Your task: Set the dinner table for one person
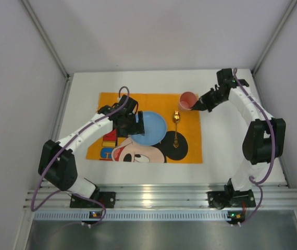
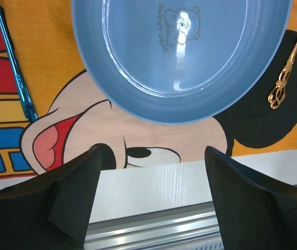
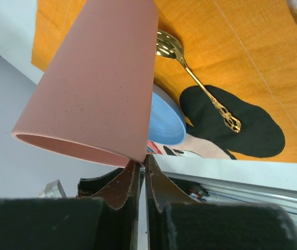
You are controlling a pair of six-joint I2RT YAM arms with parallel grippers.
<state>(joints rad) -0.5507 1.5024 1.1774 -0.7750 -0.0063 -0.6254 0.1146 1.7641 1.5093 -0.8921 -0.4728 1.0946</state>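
A blue plate lies on the middle of the orange Mickey Mouse placemat, which lies on the white dinner table. My left gripper is open and empty at the plate's left edge; in the left wrist view its jaws stand wide apart just short of the plate. A gold spoon lies right of the plate. My right gripper is shut on the rim of a pink cup at the mat's far right corner. The cup is tilted.
A thin blue utensil lies on the mat left of the plate. Silver aluminium rails run along the table's near edge. Grey walls close in the far side and both sides. The spoon lies on Mickey's black ear.
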